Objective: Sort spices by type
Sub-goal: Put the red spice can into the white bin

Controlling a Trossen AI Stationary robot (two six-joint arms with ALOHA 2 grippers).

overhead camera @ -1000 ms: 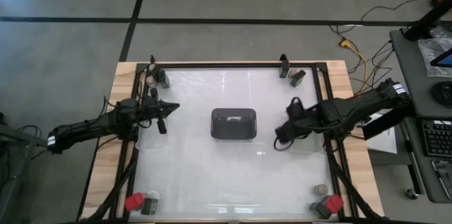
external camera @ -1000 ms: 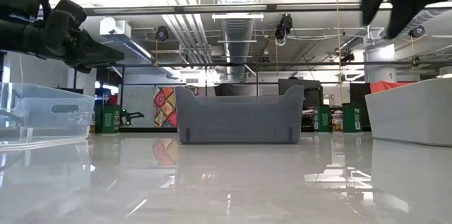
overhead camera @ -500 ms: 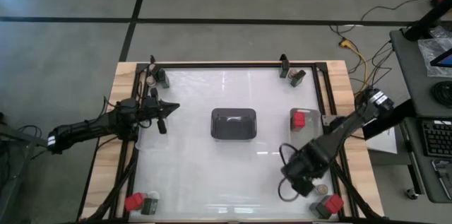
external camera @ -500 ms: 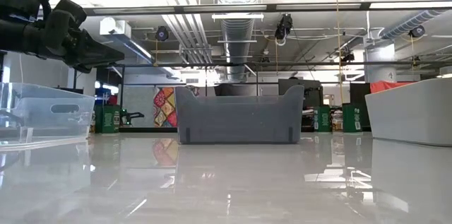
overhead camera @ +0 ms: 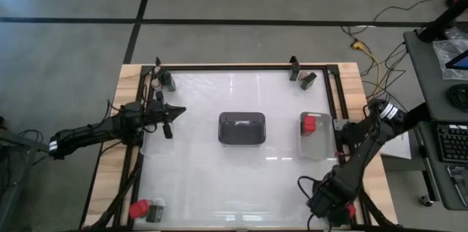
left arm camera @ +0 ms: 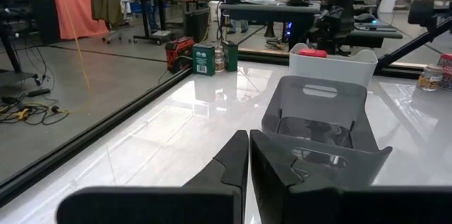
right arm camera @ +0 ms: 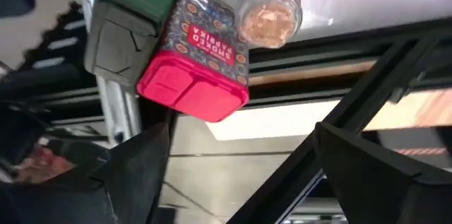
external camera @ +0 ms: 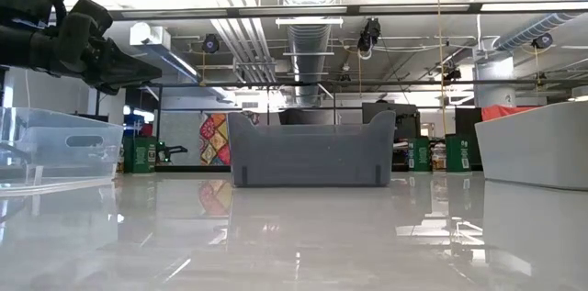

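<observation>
Right gripper (right arm camera: 236,174), jaws spread and empty, hovers at the table's five o'clock corner; your paprika tin (right arm camera: 198,58) lies straight ahead, long axis toward you.

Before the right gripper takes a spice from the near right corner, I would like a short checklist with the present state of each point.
1. Right gripper open: ok, its fingers stand wide apart in the right wrist view.
2. Target in sight: ok, the red-capped paprika container lies ahead of the gripper, between the dark green container and the clear jar.
3. Room to close on the paprika container alone: not ok, the dark green container touches it.
4. Destination ready: ok, the clear tray on the right already holds a red container.
5. Left gripper out of the way: ok, shut, at the far left side.
6. Gripper height over the containers: cannot tell.
</observation>
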